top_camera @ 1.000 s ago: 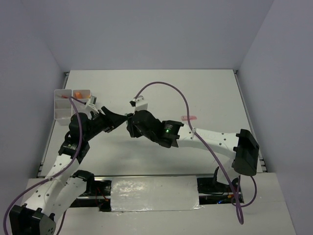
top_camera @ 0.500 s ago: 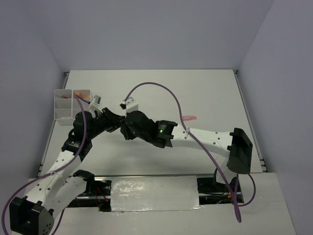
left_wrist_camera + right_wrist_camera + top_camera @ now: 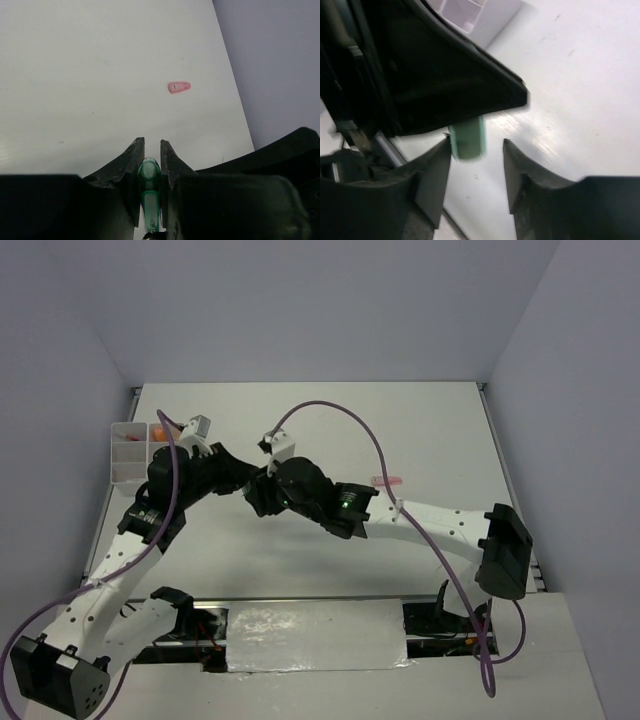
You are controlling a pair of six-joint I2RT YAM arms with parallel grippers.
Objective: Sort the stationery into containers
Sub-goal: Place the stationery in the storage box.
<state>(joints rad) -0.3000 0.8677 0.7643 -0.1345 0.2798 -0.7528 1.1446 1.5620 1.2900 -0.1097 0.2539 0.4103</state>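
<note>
The left hand (image 3: 152,150) is closed on a green marker (image 3: 149,185), which is not yet in the white box (image 3: 128,472). Something orange (image 3: 158,430) already lies there. A small pink item (image 3: 179,87) waits on the table (image 3: 420,420), well apart. The right hand (image 3: 477,150), its jaws apart, stands around the marker's end and may hinder.

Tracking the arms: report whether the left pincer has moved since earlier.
Yes. The left pincer shifted up-image, toward the far edge, judged against the divided white box.

Lab test cell: white table (image 3: 430,430) boxed by plain grey walls (image 3: 300,310).
</note>
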